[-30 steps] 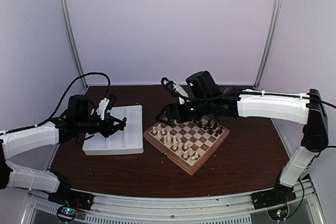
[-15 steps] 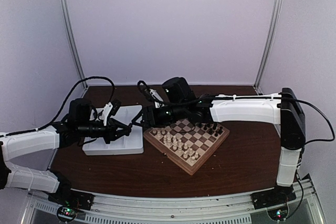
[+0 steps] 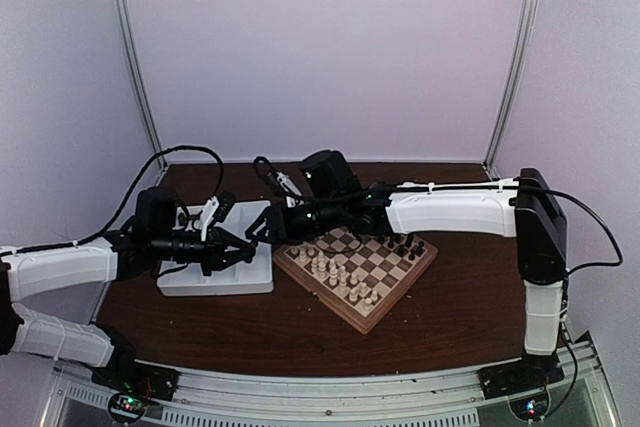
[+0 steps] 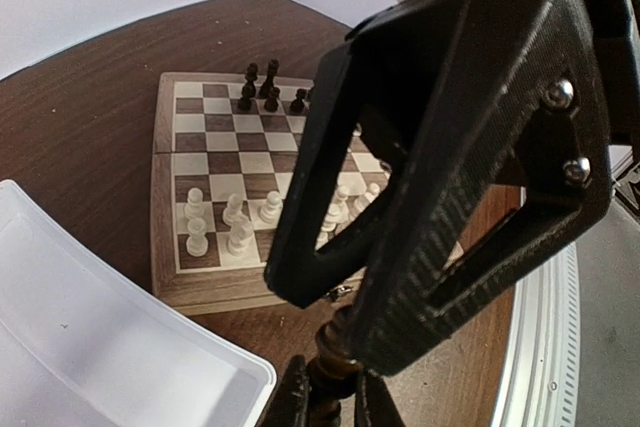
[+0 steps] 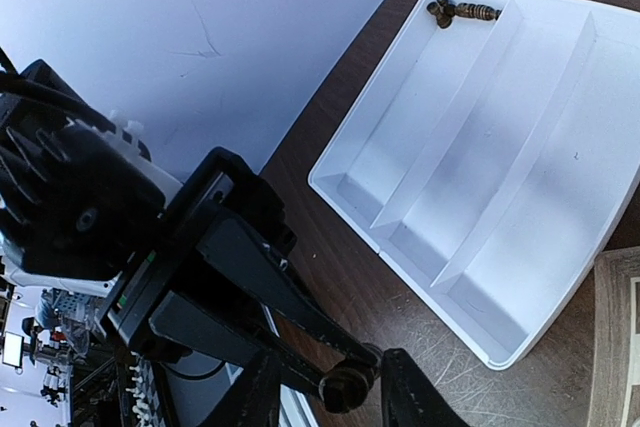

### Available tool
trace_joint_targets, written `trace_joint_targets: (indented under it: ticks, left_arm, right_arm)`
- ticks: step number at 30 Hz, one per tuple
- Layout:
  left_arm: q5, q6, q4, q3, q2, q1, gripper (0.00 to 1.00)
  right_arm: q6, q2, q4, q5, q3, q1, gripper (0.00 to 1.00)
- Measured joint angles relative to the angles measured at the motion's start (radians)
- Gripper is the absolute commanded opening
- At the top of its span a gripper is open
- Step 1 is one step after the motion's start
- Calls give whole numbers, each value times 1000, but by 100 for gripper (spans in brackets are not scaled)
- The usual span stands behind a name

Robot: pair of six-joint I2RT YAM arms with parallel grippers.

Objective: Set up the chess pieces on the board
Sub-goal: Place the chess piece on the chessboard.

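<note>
Small dark brown chess piece (image 5: 347, 383) is pinched by the left tool (image 4: 330, 399), above the dark wooden surface (image 3: 460, 297) at 9 o'clock of the checkered wooden board (image 3: 392, 304). Right tool (image 5: 332, 402) is spread around it; a firm, centred grip is advised before left release.

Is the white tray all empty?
Not quite. The right wrist view shows a few dark chess pieces lying in a corner of the white tray; its other compartments look bare.

Board (image 4: 215, 162) partly behind right pincer (image 4: 338, 332)
</note>
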Motion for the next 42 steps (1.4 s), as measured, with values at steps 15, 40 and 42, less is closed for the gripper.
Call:
trace_joint_targets:
  ticks: [15,40,42]
  left_arm:
    - [-7,0,-1,5,6,-5,5]
    - [-72,-15,-8,-6,-46,-8,47]
    - [-80,-19,-9,-10,-76,-8,48]
  right_arm:
    - [-22,18,-40,-10,15,5,35]
    - [-95,18,-103,45,31,7,0]
    - [-123,15,-129,71,36,0,0]
